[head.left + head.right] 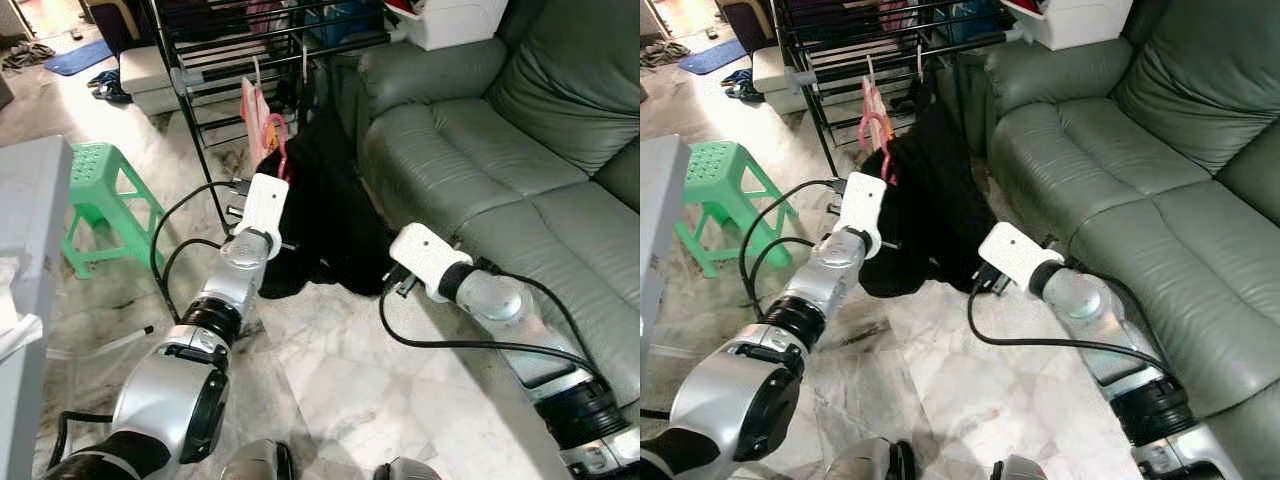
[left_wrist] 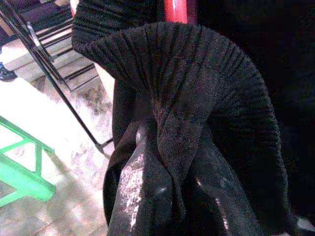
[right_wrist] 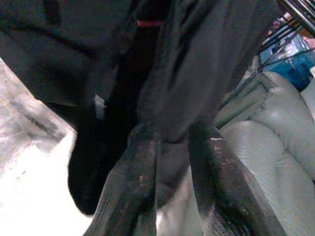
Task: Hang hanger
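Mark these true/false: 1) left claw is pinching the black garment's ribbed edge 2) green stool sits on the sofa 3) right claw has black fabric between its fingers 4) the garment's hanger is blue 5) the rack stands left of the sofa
1) True. The left claw is shut on a ribbed fold of the black garment.
2) False. The green stool stands on the marble floor, on the robot's left, away from the sofa.
3) True. The right claw has the garment's cloth between its fingers.
4) False. The hanger is pink-red.
5) True. The black rack stands left of the sofa.
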Controlling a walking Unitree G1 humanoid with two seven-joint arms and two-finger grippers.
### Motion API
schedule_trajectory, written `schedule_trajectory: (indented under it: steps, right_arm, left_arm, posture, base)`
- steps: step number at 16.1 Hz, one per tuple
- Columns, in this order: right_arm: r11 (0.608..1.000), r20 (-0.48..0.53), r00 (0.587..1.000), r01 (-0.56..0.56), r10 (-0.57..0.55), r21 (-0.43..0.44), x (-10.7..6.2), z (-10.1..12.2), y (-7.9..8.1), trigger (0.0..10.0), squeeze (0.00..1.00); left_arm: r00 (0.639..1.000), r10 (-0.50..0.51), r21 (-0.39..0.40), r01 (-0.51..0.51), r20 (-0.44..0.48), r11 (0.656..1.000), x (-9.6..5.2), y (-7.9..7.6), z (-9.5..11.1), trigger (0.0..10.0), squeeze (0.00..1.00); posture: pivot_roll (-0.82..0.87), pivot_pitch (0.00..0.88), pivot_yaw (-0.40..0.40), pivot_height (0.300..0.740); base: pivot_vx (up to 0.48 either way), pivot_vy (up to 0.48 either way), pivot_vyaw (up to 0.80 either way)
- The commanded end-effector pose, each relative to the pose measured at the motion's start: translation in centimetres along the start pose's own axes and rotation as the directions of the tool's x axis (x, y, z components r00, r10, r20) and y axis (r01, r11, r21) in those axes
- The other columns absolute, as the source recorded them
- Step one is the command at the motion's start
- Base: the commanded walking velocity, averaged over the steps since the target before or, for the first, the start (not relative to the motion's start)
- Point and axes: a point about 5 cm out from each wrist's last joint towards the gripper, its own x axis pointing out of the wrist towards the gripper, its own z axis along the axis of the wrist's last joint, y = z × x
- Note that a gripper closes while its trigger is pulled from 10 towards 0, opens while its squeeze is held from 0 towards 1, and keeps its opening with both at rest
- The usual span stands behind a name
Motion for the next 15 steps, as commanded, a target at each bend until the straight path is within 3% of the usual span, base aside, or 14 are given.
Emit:
schedule_trajectory:
  steps: [1, 13, 14, 15]
  right_arm:
    - [1.0, 0.005, 1.0, -0.004, 0.004, -0.006, 0.1, 0.1, 0.1, 10.0, 1.0]
    - [1.0, 0.005, 1.0, -0.004, 0.004, -0.006, 0.1, 0.1, 0.1, 10.0, 1.0]
    - [0.999, 0.007, 1.0, 0.001, -0.001, -0.042, -0.1, -0.2, 0.0, 10.0, 1.0]
    - [0.997, 0.057, 0.995, -0.076, 0.076, -0.003, -4.2, -0.9, -3.5, 10.0, 1.0]
  left_arm:
    - [0.999, 0.005, 0.015, -0.006, 0.046, 1.0, 0.2, 0.4, 1.2, 0.0, 0.0]
    - [0.999, 0.005, 0.015, -0.006, 0.046, 1.0, 0.2, 0.4, 1.2, 0.0, 0.0]
    - [0.999, 0.006, 0.017, -0.007, 0.046, 1.0, 0.2, 0.6, 1.1, 0.0, 0.0]
    - [0.96, -0.258, 0.293, 0.218, 0.107, 0.931, -0.8, 3.6, 1.7, 0.0, 0.0]
  posture:
    - [-0.07, 0.006, 0.043, 0.74]
    - [-0.07, 0.006, 0.043, 0.74]
    - [-0.07, 0.006, 0.043, 0.74]
    - [-0.07, 0.021, 0.061, 0.74]
  base:
    - [0.0, 0.0, 0.0]
    - [0.0, 0.0, 0.0]
    - [0.0, 0.0, 0.0]
    - [0.0, 0.0, 0.0]
